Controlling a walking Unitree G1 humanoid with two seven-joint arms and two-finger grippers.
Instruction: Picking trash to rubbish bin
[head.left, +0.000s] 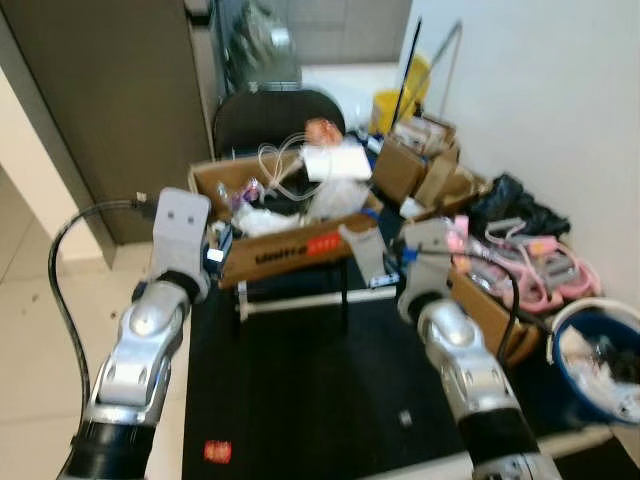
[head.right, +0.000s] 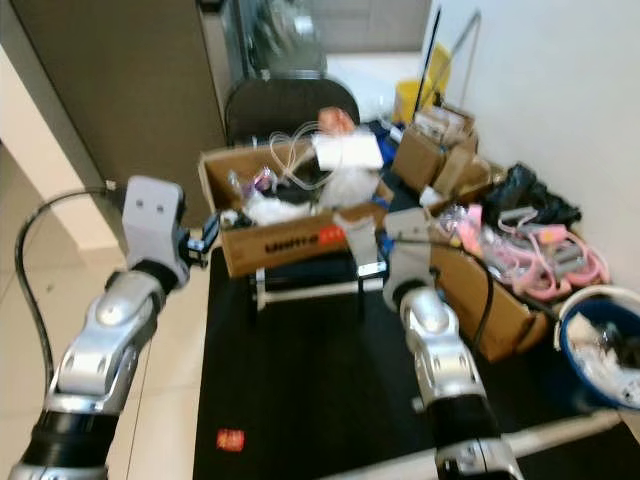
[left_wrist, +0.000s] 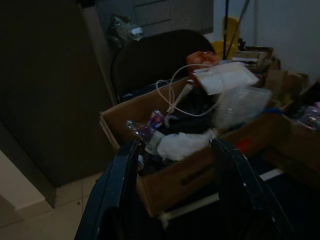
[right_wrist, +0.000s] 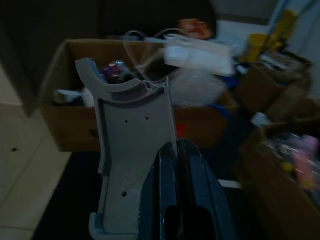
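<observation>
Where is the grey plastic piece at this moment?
The grey plastic piece is clamped in the right gripper, held up in front of the cardboard box of clutter.

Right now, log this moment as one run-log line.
right end effector: shut on grey plastic piece, raised before cardboard box | left end effector: open, facing same box | blue bin: robot's right, on floor

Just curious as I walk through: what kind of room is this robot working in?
It looks like a storage or utility corner, though that is a guess: an open cardboard box heaped with cables and wrappers, more boxes along the white wall, and a yellow mop bucket behind.
</observation>
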